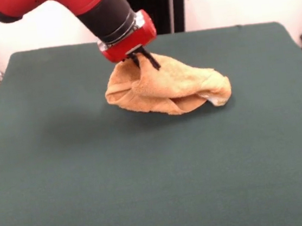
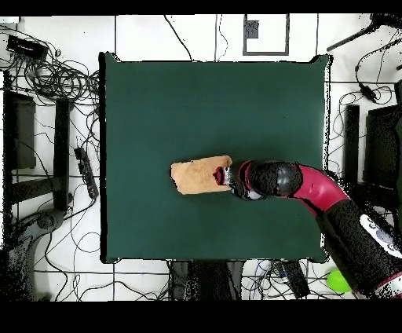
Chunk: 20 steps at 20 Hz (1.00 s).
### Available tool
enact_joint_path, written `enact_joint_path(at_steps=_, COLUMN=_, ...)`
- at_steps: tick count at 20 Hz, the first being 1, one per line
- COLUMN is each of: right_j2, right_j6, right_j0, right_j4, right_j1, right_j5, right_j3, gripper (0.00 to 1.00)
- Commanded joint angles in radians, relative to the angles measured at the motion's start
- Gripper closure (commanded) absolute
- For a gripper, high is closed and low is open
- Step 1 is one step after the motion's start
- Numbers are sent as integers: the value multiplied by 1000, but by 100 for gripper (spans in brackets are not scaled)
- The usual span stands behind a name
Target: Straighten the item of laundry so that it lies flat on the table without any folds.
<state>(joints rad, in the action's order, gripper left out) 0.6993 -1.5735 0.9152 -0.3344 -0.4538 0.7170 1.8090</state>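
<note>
The near half of the green tabletop (image 1: 149,189) lies bare in the front view, and the towel (image 1: 173,88) sits beyond it, a little past the middle and well clear of every edge. It is a rumpled, doubled-over bundle, with a lower layer folded under along the near side and a paler patch showing at its end on the picture's right. Its long axis runs across the tabletop from side to side, and the far upper corner of the bundle rises in a peak on the picture's left. Right at that peak is the gripper (image 1: 144,59), coming down at a slant from the red and black arm (image 1: 104,12); its dark fingers appear to be closed on the raised fold, pinching the cloth, with the near finger's tip showing in front of it. The rest of the towel trails away from the gripper along the long axis, so a pull away from that loose end would likely be what spreads it. From overhead the arm's wrist covers the gripper itself, the towel (image 2: 198,174) shows only as a short oblong, and neither view reveals how many layers are stacked.
</note>
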Motion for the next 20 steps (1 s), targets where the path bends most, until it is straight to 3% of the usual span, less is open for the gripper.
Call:
enact_joint_path(at_steps=1, right_j2=-40, right_j6=-117, right_j0=-76, right_j4=72, right_j1=34, right_j5=78, right_j3=73, gripper=100)
enact_joint_path(at_steps=5, right_j2=14, right_j6=-70, right_j0=-46, right_j4=113, right_j1=74, right_j5=77, right_j3=113, gripper=100)
enact_joint_path(at_steps=8, right_j2=88, right_j6=42, right_j0=0, right_j4=136, right_j1=171, right_j5=95, right_j3=123, gripper=100)
enact_joint_path(at_steps=20, right_j2=318, right_j6=345, right_j0=108, right_j4=120, right_j1=399, right_j5=294, right_j3=113, gripper=100)
